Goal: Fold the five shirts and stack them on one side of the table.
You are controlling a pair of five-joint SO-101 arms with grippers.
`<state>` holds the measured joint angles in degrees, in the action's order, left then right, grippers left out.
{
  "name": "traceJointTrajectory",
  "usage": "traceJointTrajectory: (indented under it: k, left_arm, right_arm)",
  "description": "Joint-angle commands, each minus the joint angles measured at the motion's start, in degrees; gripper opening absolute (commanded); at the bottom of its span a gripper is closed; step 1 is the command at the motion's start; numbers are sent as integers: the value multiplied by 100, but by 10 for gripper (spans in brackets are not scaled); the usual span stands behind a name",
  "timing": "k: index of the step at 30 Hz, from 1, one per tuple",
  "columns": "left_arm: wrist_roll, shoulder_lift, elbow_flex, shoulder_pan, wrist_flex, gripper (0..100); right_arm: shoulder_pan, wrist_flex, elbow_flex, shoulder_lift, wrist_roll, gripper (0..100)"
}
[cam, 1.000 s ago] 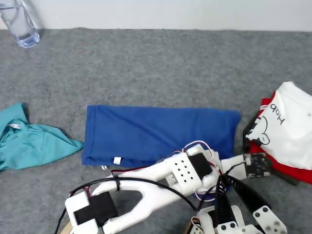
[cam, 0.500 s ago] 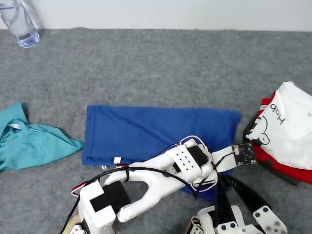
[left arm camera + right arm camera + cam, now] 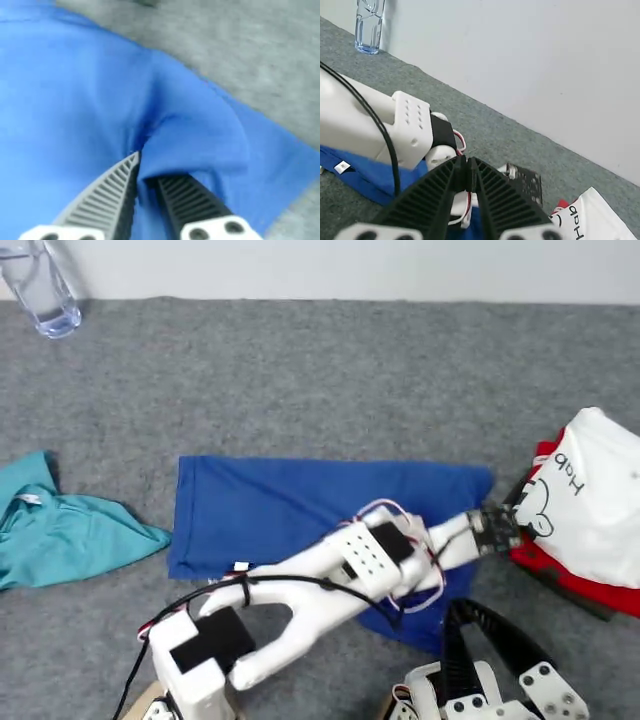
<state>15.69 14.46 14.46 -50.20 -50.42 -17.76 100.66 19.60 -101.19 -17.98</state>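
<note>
The blue shirt is laid flat as a long band across the middle of the grey counter. 1 corner is drawn out toward the near edge at its right end. In the high view the left arm is stretched across this shirt to that right end, just beside the pile at the counter's right side. The fingers are hidden there under the wrist.

That detail is supplied by the left wrist view. The left tool is pinched on a raised fold of the blue cloth, which is puckered between the 2 ribbed fingers.

In the right wrist view the right tool is held above the counter, its black fingers pressed together with nothing between them. The left arm's white casing and wiring are seen close beyond it.

The pile is made up of a white shirt with dark print, laid on a red shirt over a dark garment.

A teal shirt is crumpled at the left edge, its tip just beside the blue shirt's left end. A clear bottle is stood at the far left corner by the wall.
</note>
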Motion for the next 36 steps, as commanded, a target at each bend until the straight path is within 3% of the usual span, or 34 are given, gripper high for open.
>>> traceJointTrajectory:
  k: [1,6,9,14,18,27,36]
  left_arm:
    - [-62,-325,-242,229,369,12]
    - [-97,-325,-242,404,607,12]
    - [-519,-325,-242,475,668,14]
    - [-554,-325,-224,193,299,109]
    - [-273,-352,-242,-273,-97,7]
    - [-316,-334,-971,-369,-835,12]
    - [-756,-255,-1385,-53,-782,11]
  right_arm:
    - [-48,207,-105,31,62,12]
    - [-48,207,-105,31,62,12]
    - [-48,207,-97,31,62,12]
    - [-48,198,79,31,62,12]
    - [-48,171,264,31,53,12]
    - [-48,171,264,31,53,12]
    - [-48,171,264,31,53,12]
